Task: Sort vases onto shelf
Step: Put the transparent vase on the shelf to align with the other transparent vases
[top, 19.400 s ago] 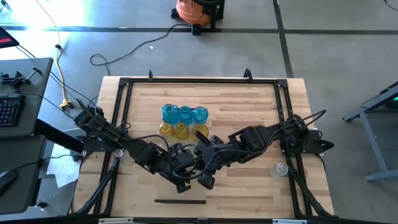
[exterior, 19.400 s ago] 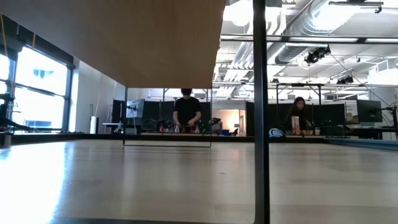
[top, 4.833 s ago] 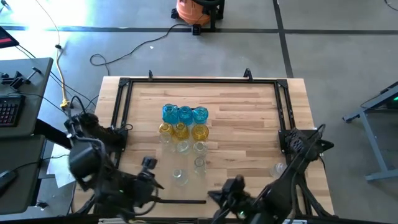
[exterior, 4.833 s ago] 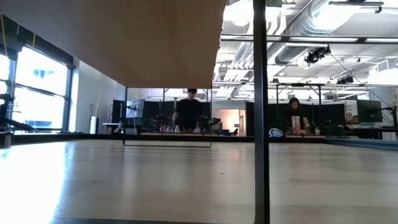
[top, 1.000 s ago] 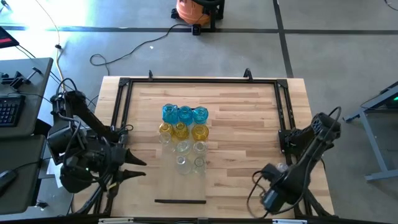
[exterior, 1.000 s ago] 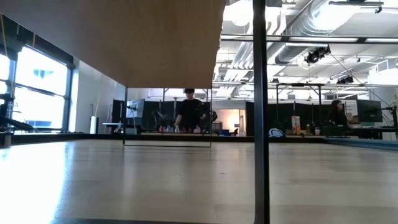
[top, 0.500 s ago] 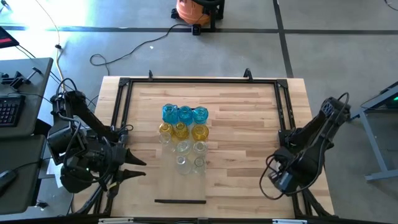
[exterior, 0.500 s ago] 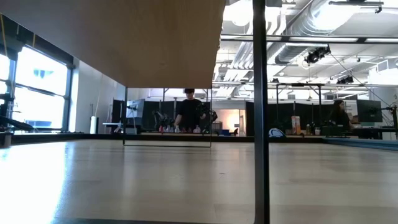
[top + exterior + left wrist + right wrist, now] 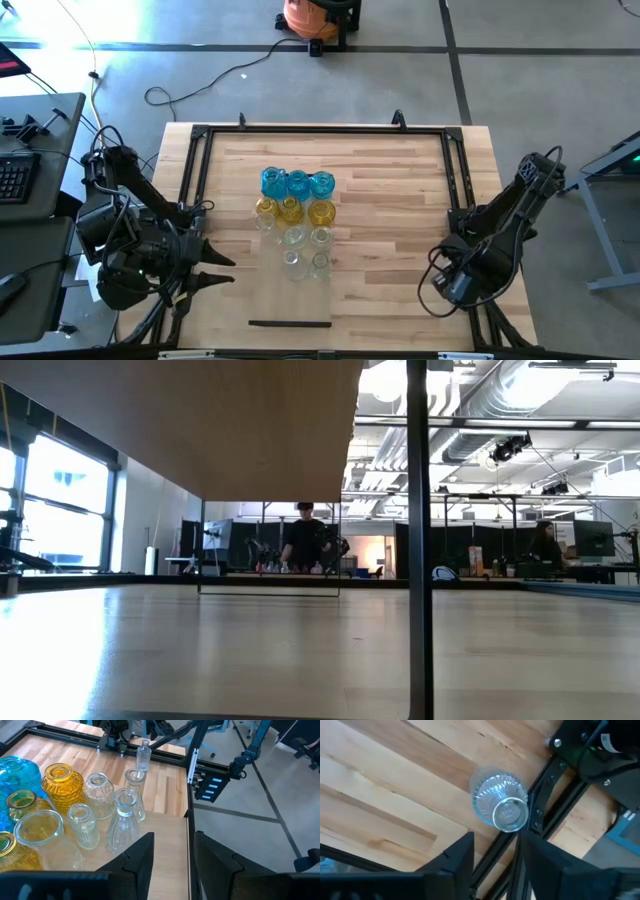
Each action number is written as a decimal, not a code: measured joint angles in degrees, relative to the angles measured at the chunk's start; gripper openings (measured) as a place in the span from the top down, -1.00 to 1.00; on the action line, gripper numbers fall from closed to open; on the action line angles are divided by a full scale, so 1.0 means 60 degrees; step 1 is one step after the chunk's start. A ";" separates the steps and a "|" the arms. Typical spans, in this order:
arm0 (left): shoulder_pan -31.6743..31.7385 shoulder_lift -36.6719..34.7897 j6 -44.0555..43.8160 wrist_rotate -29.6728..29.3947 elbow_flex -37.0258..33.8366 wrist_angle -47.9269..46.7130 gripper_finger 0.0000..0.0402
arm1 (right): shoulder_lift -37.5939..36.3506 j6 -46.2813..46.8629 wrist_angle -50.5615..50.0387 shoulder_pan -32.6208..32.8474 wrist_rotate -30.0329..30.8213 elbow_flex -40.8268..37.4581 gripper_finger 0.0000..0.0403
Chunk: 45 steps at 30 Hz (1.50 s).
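right gripper (image 9: pixel 492 857): fingers parted, grasping nothing, above a lone clear vase (image 9: pixel 501 807) beside the frame rail (image 9: pixel 543 780) | left gripper (image 9: pixel 172 852): released, at table's 8 o'clock edge | vases (image 9: pixel 296 222): blue, yellow, clear cluster at centre | table (image 9: pixel 380 170): striped planks

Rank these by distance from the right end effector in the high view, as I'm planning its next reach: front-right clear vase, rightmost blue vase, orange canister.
From the right end effector:
1. Clear vase, the cluster's front right corner.
2. Blue vase, right end of the back row.
3. Orange canister, on the floor beyond the table.
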 joint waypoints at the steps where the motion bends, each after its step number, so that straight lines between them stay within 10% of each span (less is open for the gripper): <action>1: 0.0000 0.0000 -0.0003 0.0000 0.0000 0.0000 0.36 | 0.0000 0.0001 0.0005 0.0000 0.0040 0.0000 0.26; 28: 0.0000 0.0000 -0.0004 0.0000 -0.0007 0.0007 0.36 | 0.0117 0.0171 0.1747 -0.0007 0.0195 -0.1641 0.38; 37: 0.0007 0.0000 0.0087 0.0000 -0.0007 0.0004 0.36 | 0.0135 -0.0283 0.1783 0.0000 -0.0139 -0.1486 0.93; 45: 0.0004 0.0000 0.0087 0.0000 -0.0007 0.0004 0.36 | 0.0167 -0.0371 0.1964 0.0000 -0.0508 -0.1378 0.97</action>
